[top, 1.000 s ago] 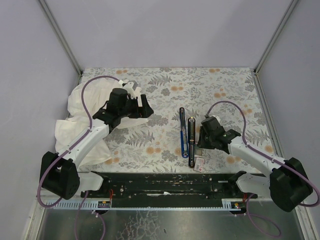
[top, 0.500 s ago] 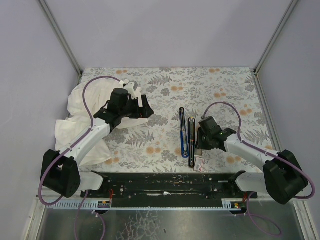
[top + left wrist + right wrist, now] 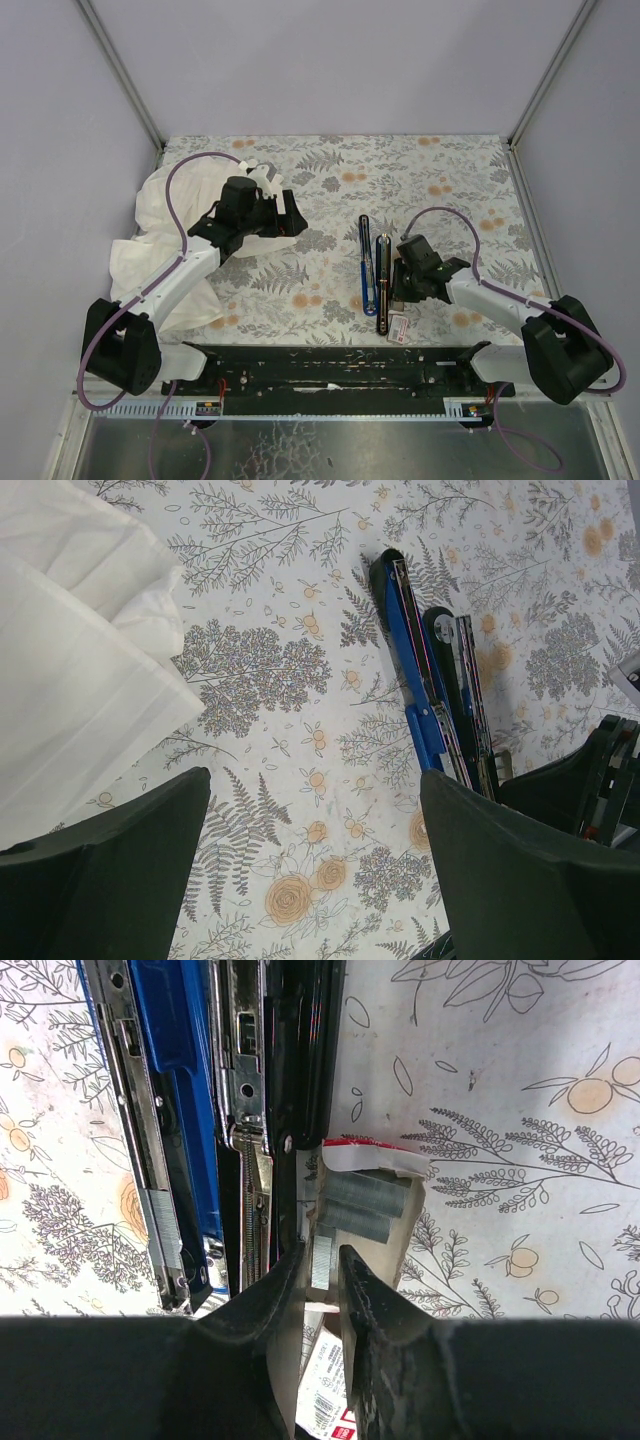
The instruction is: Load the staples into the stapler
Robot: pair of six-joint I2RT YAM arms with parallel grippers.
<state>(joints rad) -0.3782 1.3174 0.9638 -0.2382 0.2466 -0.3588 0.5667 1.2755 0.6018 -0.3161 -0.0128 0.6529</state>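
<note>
Two staplers lie side by side mid-table, one blue and one black; they also show in the left wrist view [image 3: 425, 685]. The small white staple box [image 3: 372, 1210] lies open just right of the black stapler's near end, with grey strips inside; its red label faces the camera [image 3: 399, 327]. My right gripper [image 3: 322, 1265] reaches into the box, its jaws nearly closed around a short staple strip [image 3: 321, 1255]. My left gripper [image 3: 315, 860] is open and empty above the patterned table, left of the staplers.
A large white cloth [image 3: 150, 250] lies crumpled at the left edge under the left arm, also in the left wrist view [image 3: 70, 660]. The black rail [image 3: 330, 370] runs along the near edge. Purple walls close in the table.
My right gripper has shifted slightly left and nearer, down to the staple box at the black stapler's near end. The left arm has barely moved.
</note>
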